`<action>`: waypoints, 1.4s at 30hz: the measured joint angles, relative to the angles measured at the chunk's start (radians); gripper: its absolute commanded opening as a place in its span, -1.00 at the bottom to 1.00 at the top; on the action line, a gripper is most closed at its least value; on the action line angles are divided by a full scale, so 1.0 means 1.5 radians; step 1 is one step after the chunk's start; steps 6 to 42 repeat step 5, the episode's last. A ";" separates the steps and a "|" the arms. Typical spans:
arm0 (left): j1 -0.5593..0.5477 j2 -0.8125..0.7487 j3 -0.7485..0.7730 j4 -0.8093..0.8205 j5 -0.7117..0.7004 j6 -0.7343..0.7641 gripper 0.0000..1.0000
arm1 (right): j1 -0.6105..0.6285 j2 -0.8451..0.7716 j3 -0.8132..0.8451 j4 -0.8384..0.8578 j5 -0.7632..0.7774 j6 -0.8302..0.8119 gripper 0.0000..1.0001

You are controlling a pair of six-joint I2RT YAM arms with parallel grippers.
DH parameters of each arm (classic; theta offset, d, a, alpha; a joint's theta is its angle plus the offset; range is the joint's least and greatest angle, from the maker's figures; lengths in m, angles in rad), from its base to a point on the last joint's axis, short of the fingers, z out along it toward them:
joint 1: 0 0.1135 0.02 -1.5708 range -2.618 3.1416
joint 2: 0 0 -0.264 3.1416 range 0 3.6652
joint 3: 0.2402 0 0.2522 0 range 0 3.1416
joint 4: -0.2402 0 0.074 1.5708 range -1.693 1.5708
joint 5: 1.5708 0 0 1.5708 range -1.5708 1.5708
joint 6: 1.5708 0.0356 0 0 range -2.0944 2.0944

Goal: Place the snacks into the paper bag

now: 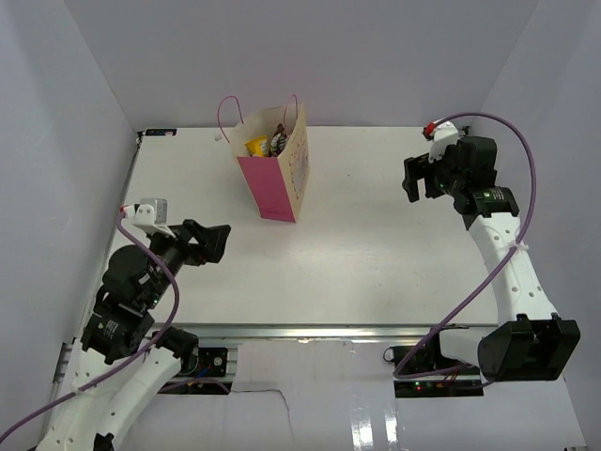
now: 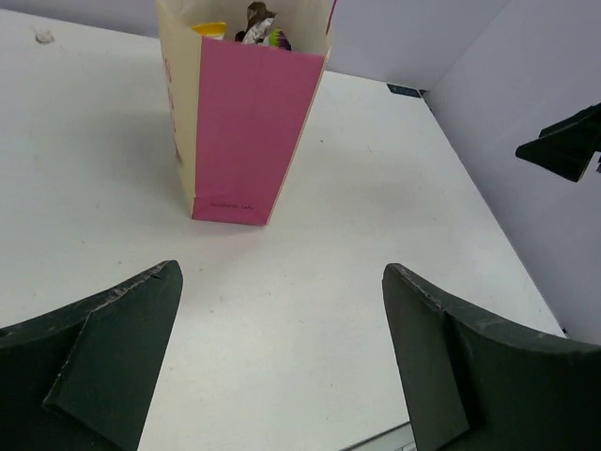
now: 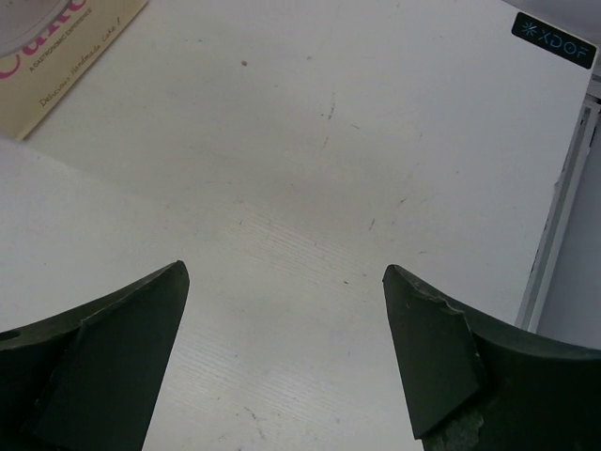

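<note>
You have the paper bag (image 1: 274, 178) standing upright on the tabletop (image 1: 376, 254), a smooth white surface with faint scuffs. The bag sits toward the far side, left of centre. It is tall and rectangular, of stiff, smooth paper. Its narrow face is plain pink, its broad faces are cream with pink lettering, and thin pink cord handles (image 1: 228, 111) loop above its open mouth. Inside, at the mouth, you can see the snacks: a glossy yellow packet (image 1: 256, 146) beside a crinkled dark wrapper (image 1: 278, 141) with silvery folds. What lies deeper in the bag cannot be told. Your left tool (image 1: 214, 242) hangs over the near-left part of the tabletop, pointed toward the pink face and well apart from it. Its dark, matte, wedge-shaped fingers (image 2: 113, 357) are spread wide with nothing between them. Your right tool (image 1: 421, 178) hangs over the far-right area, well apart from the bag, its jaws likewise spread wide and holding nothing.
</note>
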 measured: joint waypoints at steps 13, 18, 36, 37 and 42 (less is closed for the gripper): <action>0.000 -0.035 -0.037 -0.031 0.006 -0.017 0.96 | 0.000 -0.016 0.000 0.004 0.033 0.011 0.80; 0.000 -0.035 -0.037 -0.031 0.006 -0.017 0.96 | 0.000 -0.016 0.000 0.004 0.033 0.011 0.80; 0.000 -0.035 -0.037 -0.031 0.006 -0.017 0.96 | 0.000 -0.016 0.000 0.004 0.033 0.011 0.80; 0.000 -0.035 -0.037 -0.031 0.006 -0.017 0.96 | 0.000 -0.016 0.000 0.004 0.033 0.011 0.80; 0.000 -0.035 -0.037 -0.031 0.006 -0.017 0.96 | 0.000 -0.016 0.000 0.004 0.033 0.011 0.80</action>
